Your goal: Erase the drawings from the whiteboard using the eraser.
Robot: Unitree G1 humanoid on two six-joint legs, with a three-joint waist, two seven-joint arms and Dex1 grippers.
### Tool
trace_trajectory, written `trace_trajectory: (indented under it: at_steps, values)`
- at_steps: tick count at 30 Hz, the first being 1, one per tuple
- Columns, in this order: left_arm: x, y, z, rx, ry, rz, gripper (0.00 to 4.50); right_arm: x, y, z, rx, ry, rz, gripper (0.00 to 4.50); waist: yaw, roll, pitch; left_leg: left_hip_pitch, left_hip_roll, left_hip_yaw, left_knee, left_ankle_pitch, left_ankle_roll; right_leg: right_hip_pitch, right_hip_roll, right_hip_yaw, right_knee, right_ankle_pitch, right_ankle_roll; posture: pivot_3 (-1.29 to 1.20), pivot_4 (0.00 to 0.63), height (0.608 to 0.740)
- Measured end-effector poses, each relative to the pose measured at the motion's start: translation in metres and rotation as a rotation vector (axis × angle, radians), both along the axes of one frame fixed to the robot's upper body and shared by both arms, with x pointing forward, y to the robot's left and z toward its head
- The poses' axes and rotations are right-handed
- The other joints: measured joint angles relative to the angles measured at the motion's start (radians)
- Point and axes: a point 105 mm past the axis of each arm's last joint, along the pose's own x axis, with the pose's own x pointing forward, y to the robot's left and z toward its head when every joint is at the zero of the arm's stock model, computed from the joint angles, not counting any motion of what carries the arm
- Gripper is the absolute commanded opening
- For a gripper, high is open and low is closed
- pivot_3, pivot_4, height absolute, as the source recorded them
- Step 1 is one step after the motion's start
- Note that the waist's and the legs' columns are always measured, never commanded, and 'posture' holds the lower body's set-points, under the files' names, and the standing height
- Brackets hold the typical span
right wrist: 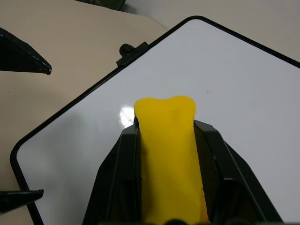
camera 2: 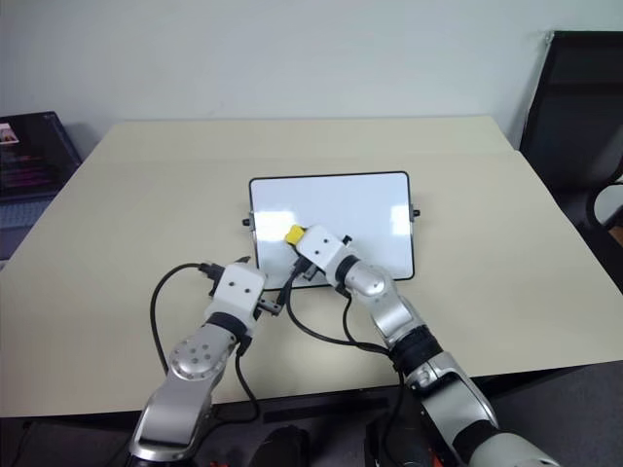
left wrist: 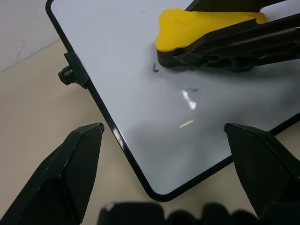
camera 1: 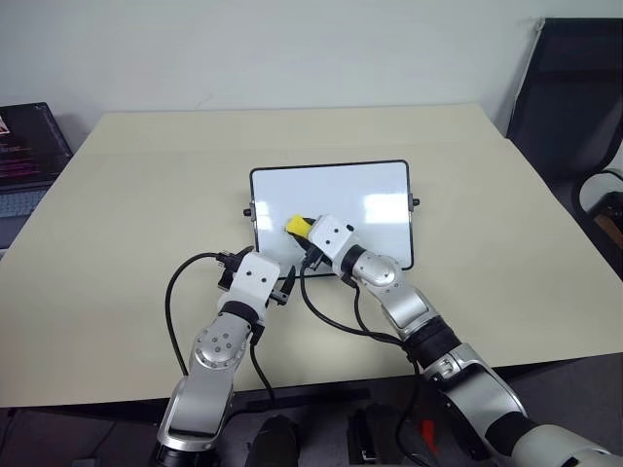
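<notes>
We see the eraser (right wrist: 169, 154) clamped between our right fingers (right wrist: 117, 187) over the whiteboard (camera 1: 370, 199); left fingers (left wrist: 70, 168) spread by its corner, beige surface (camera 1: 146, 175) beneath.

A pale beige surface (camera 1: 146, 195) stands against a plain white wall (camera 1: 292, 49). Off its left edge sits an open laptop (camera 1: 24, 156) with a lit screen; beyond its far right corner, a dark chair (camera 1: 569, 97).

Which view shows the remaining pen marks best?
The left wrist view: faint purplish marks sit on the whiteboard just beside the eraser. Both eye views show the board as plain white, and the right wrist view shows no marks around the eraser.
</notes>
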Motion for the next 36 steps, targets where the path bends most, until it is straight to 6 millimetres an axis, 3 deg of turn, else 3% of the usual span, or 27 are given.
trace_trajectory:
  at_steps: [11,22,27,36]
  values:
    - [-0.004,0.002,-0.005,0.001,0.014,0.008,4.50,-0.003,0.010,-0.012,-0.064,-0.027,0.000,1.20,0.000,0.000,0.000,0.000,0.000,0.000,0.000,0.000,0.000,0.000,0.000,0.000,0.000,0.000,0.000,0.00,0.150,0.740]
    - [0.000,-0.001,0.003,-0.004,-0.012,0.000,4.50,0.005,0.017,-0.004,-0.078,-0.048,-0.019,1.20,-0.001,0.000,0.000,0.001,0.000,0.000,0.000,0.000,0.000,0.000,0.000,0.000,0.002,0.000,0.000,0.00,0.150,0.740]
    - [0.000,-0.005,0.004,-0.009,-0.014,-0.009,4.50,0.008,0.011,-0.005,-0.103,-0.055,-0.028,1.20,-0.001,0.000,0.000,0.001,0.000,0.000,0.000,0.000,0.000,0.000,0.000,0.000,0.002,0.000,0.000,0.00,0.150,0.740]
    - [0.001,-0.005,0.005,-0.008,-0.017,-0.010,4.50,-0.002,-0.027,-0.021,-0.164,-0.048,-0.047,1.20,0.006,0.000,0.000,0.002,0.000,-0.003,0.001,0.000,0.000,0.006,0.000,-0.001,-0.007,-0.002,-0.004,0.00,0.150,0.740]
